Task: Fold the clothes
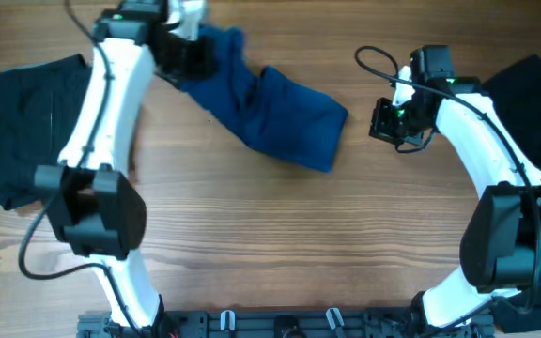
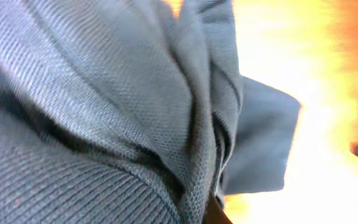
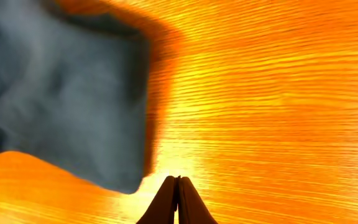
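Observation:
The blue shirt lies bunched only partly on the wooden table, its far left end held up in the air, stretching from the far left-centre towards the middle. My left gripper is at the shirt's far end and holds a bunch of it; the left wrist view is filled with blue fabric and the fingers are hidden. My right gripper is shut and empty, above bare table just right of the shirt's near edge. In the right wrist view its fingers meet next to the shirt's corner. A black garment lies at the left.
Another black garment lies at the right edge of the table, behind the right arm. Bare wood spreads across the front half of the table. A black rail runs along the front edge.

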Motion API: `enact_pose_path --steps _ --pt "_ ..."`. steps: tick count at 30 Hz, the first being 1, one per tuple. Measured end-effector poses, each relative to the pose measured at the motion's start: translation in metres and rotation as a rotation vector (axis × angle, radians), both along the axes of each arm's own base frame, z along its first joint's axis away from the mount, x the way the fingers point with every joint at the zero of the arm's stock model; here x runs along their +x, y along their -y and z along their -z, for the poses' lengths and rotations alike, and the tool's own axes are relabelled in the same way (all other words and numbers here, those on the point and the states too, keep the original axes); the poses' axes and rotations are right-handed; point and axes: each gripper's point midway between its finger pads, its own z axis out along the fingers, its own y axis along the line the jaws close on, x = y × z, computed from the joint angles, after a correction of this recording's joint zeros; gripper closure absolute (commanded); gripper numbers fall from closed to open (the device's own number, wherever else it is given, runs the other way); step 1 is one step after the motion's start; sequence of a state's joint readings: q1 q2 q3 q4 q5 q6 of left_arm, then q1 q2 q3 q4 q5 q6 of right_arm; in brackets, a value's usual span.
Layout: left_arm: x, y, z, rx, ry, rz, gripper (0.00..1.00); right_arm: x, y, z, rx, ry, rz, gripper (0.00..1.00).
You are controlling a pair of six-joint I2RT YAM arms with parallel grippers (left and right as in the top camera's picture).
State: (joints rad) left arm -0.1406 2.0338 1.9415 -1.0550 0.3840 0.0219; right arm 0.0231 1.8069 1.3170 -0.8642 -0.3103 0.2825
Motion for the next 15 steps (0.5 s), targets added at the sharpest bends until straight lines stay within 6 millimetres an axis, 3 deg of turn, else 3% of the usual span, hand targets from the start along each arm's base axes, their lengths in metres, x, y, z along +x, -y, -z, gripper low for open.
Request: enact_pose_path --steps 2,4,5,7,8,13,15 --pt "-0.014 0.044 -0.001 0.001 0.002 0.095 0.96 0.002 0.015 0.0 -0.004 0.0 0.038 0.96" --pt "-0.035 0.092 0.007 0.028 -0.006 0.199 0.89 0.002 0.031 0.001 -0.005 -0.008 0.08 0.95" --pt "-0.042 0.105 0.01 0.043 -0.007 0.229 0.86 0.001 0.035 0.001 -0.005 -0.012 0.093 0.95" --pt "-0.055 0.123 0.021 0.1 -0.018 0.275 0.72 0.0 0.041 0.001 -0.005 -0.021 0.109 0.95" --pt "-0.06 0.13 0.028 0.118 -0.027 0.295 0.6 -0.001 0.042 0.001 -0.005 -0.022 0.11 0.95" --pt "-0.074 0.158 0.095 0.193 -0.13 0.365 0.23 -0.001 0.042 0.001 -0.005 -0.023 0.11 0.95" --pt "-0.078 0.174 0.103 0.183 -0.121 0.398 0.2 -0.001 0.042 0.001 -0.005 -0.022 0.11 0.95"
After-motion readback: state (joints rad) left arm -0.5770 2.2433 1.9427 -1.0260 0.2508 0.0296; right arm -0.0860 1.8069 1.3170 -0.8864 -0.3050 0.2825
